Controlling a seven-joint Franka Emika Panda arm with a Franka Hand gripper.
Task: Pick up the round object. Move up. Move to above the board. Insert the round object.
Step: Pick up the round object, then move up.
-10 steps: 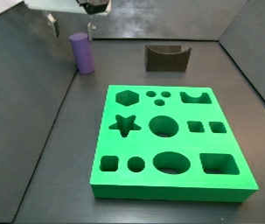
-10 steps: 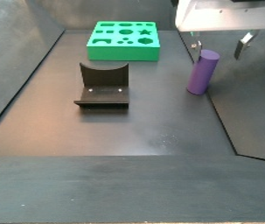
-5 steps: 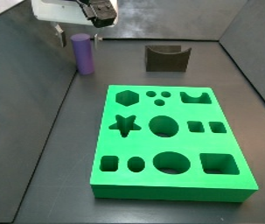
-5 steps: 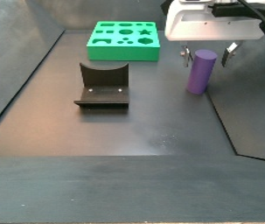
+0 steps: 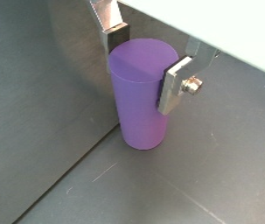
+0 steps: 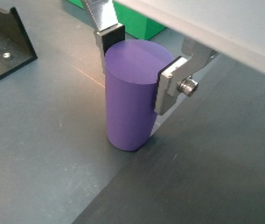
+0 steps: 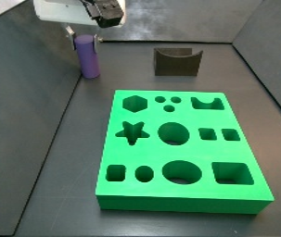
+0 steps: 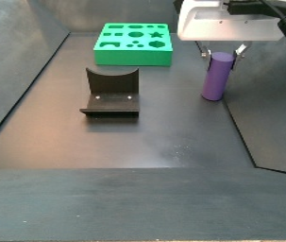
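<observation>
Round object (image 5: 141, 92) upright on floor between gripper (image 5: 146, 63) fingers (image 5: 176, 85) — board (image 8: 134, 43) well apart.

In both wrist views the end effector (image 5: 146, 63) is cut off by the picture's edge, so only the lower fingers (image 6: 170, 86) show beside the peg (image 6: 132, 96). Whether the pads press the peg cannot be told. In a wrist view the fixture (image 6: 6, 48) and the board (image 6: 141, 17) are cropped. In a side view the peg's (image 7: 89, 58) top shows below the end effector.

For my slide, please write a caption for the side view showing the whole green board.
Gripper straddles the top of the upright purple peg on the floor, beyond the green board.
</observation>
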